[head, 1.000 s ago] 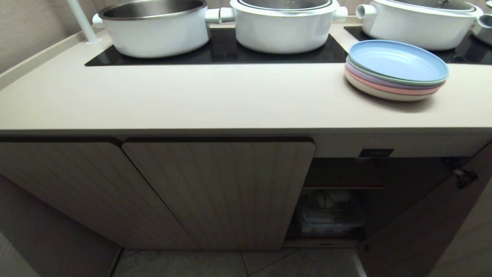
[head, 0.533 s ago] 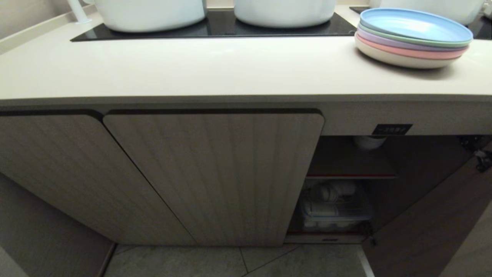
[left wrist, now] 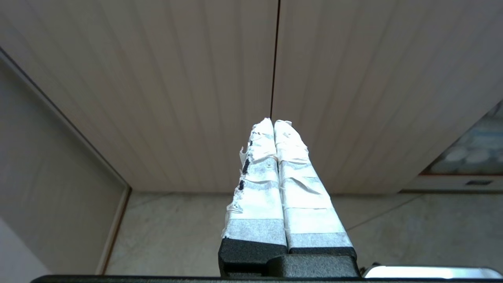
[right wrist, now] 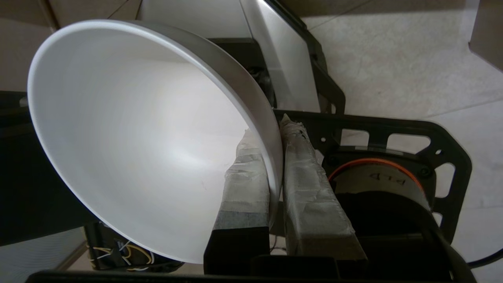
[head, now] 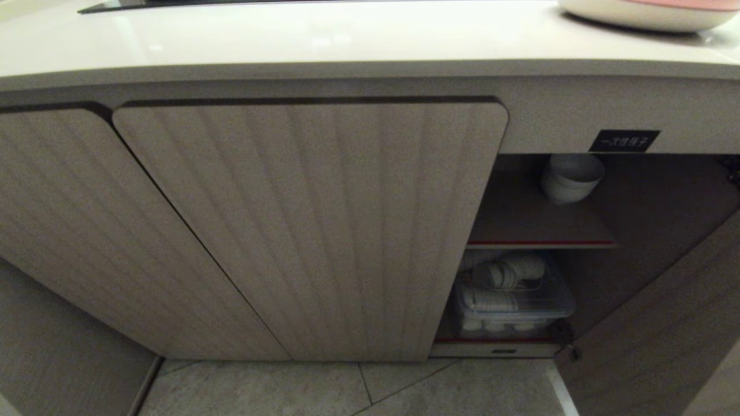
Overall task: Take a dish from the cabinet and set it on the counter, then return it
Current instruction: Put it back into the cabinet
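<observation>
Tape-wrapped fingers [right wrist: 243,173] of the right tool [right wrist: 271,129] are pinching the rim of a white bowl [right wrist: 129,137], one finger inside the rim and one outside, and the bowl tips on its side with its hollow facing the wrist camera. Behind it lie pale floor tiles [right wrist: 393,59] and black parts of the robot's own frame [right wrist: 393,129]. Neither arm shows in the head view.

Over on the other side, the left tool [left wrist: 273,122] has its white-taped fingers pressed flat together with nothing between them, pointing at the seam between two closed ribbed doors [left wrist: 177,86], apart from the wood.

From the head camera, grey floor tiles [head: 324,390] run along the foot of the cabinet [head: 312,231]. Its two left doors are closed; the right-hand compartment stands open, the swung door [head: 653,335] at the right edge. On the bottom level, behind a red-edged lip, sits a clear bin [head: 511,303] packed with white dishes, and more white pieces lie on top of it. Above that, a red-edged shelf [head: 540,242] carries a small stack of white bowls [head: 572,176] towards the back. A black label with white characters [head: 624,140] sits on the panel just over the opening.

Farther up, the cream surface [head: 324,34] stretches across, with a sliver of black cooktop [head: 115,6] at the far left and the bottom of a plate stack [head: 647,14] at the far right.
</observation>
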Motion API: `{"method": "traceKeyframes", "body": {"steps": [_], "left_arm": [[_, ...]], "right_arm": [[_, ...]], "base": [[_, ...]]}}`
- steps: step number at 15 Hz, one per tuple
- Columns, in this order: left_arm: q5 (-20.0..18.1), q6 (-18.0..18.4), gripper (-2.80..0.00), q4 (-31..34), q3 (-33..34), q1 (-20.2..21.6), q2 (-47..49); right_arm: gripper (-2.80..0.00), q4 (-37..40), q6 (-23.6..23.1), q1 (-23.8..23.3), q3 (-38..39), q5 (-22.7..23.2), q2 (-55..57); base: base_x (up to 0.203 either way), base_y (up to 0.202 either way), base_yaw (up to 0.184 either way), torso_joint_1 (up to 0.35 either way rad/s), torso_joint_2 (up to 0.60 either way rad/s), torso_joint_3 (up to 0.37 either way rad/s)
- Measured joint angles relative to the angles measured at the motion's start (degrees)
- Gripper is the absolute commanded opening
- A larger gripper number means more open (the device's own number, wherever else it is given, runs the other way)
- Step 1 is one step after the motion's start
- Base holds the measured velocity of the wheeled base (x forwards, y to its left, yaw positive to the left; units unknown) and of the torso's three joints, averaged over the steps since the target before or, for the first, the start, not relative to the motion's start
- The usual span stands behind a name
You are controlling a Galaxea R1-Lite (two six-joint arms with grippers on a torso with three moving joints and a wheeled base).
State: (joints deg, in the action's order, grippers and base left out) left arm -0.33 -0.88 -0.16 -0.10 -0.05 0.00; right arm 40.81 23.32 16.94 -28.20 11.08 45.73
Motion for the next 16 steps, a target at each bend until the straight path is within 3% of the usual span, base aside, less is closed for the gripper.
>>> {"method": "traceKeyframes", "body": {"steps": [6, 16], "left_arm": [[-0.05, 0.03, -2.80, -0.05, 0.02, 0.00, 0.00], [-0.01, 0.02, -2.80, 0.00, 0.00, 0.02, 0.00]], "right_arm": [[-2.80, -0.02, 0.01, -0.05, 0.04, 0.00, 0.02], [-2.80, -0.02, 0.02, 0.00, 0.15, -0.01, 0.00]], "base": [[0.000, 0.000, 0.000, -0.107, 0.38, 0.265], [0.000, 0.000, 0.000, -0.002, 0.02, 0.014]]}}
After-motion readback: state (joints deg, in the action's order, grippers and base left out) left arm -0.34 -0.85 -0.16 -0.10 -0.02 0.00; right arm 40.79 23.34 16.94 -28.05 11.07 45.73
